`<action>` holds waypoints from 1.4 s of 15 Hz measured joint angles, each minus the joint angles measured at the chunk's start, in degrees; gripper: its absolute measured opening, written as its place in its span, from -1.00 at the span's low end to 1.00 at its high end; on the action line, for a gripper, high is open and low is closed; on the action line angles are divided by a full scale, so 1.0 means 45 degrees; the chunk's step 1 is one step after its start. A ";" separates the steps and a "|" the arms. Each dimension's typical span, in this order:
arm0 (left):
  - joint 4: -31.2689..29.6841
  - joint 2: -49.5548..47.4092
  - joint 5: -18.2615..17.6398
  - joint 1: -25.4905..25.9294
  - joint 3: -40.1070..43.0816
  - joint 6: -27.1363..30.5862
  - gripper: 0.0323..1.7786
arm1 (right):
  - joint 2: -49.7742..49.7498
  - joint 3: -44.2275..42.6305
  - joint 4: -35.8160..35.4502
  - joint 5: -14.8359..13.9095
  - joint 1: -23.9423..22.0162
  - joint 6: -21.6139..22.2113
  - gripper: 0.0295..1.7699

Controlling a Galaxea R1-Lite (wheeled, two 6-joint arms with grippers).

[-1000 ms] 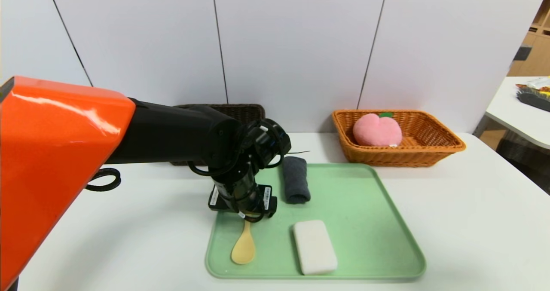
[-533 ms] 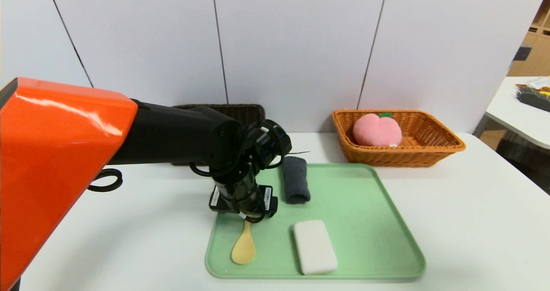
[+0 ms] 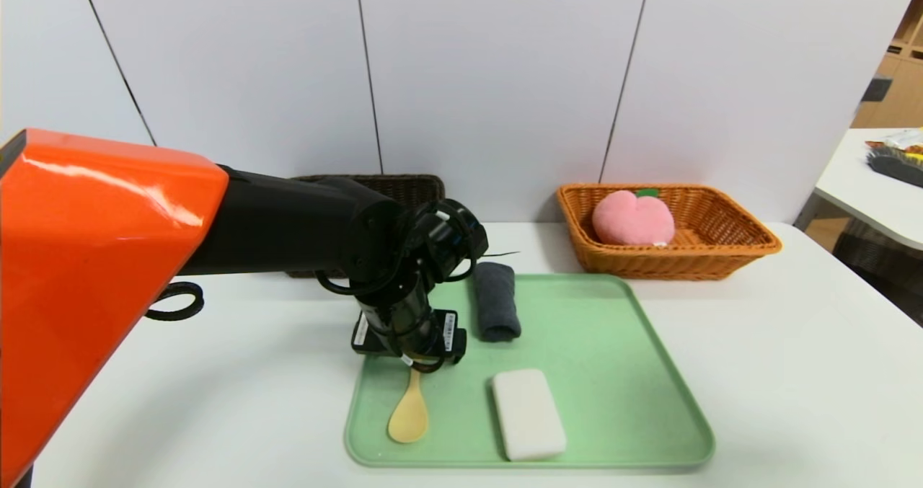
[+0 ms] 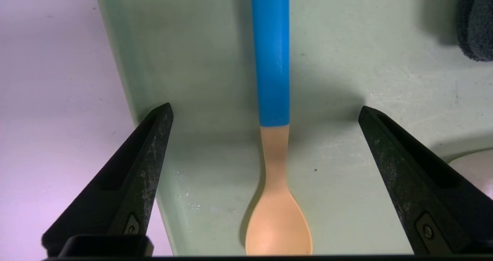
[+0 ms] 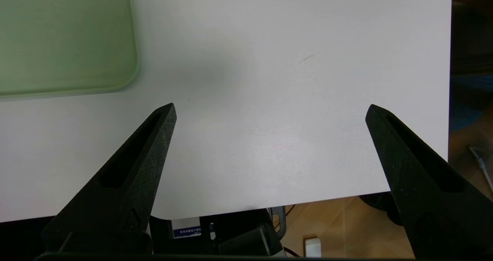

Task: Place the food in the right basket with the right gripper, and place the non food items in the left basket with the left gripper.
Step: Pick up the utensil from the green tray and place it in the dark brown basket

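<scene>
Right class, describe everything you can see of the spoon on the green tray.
The spoon has a tan bowl and neck, plastic-looking, and a blue handle. It lies flat near the left edge of the green tray, bowl toward the robot, handle pointing away. The left end effector hangs over it, open, one finger on each side of the handle; neither touches it. The grey rolled cloth and white block lie apart from it.

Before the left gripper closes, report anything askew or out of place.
Nothing stands out. The spoon lies flat on the green tray, centred between the open left gripper fingers; towel and sponge lie tidy beside it.
</scene>
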 joint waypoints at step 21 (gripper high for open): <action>-0.0631 -0.0103 0.0024 0.0038 0.0485 -0.0073 -0.51 | -0.0073 -0.0049 0.0005 0.0005 0.0081 -0.0019 0.92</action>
